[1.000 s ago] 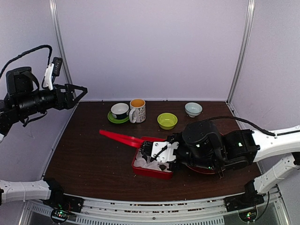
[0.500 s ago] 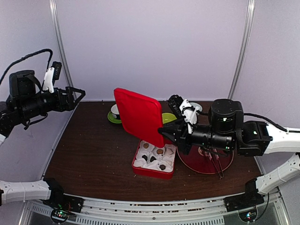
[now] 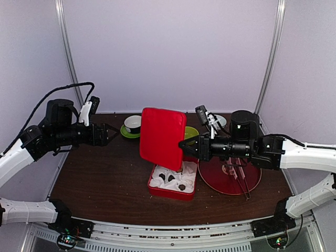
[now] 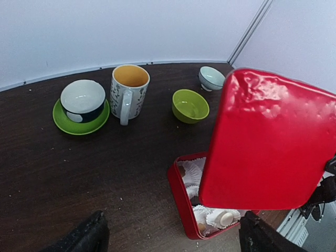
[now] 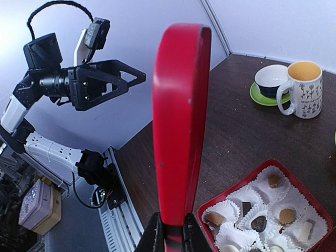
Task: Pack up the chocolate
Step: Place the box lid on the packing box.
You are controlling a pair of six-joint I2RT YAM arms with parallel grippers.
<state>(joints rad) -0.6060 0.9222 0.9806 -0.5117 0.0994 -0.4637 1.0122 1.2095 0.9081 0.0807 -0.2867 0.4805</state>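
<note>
Found the right gripper (image 3: 185,148) pinched narrow on one edge of the red lid (image 3: 161,137), holding it on edge and slightly tilted over the far side of the red box (image 3: 156,187); cannot tell whether lid and box touch. Located the chocolate (image 5: 259,223) inside that open box, seated in white paper cups: dark brown, tan and cream pieces. Noted the box resting on the dark desk (image 3: 100,173), touching or just beside a round red plate (image 3: 215,182) to its right; cannot tell which. Recorded the left gripper (image 3: 113,134) spread wide, holding nothing, hovering above the desk's left side, pointed toward the lid and apart from it. Logged along the far edge a bowl on a green saucer (image 4: 82,100), a flowered mug (image 4: 128,92), a green bowl (image 4: 190,105) and a pale bowl (image 4: 212,77).
</note>
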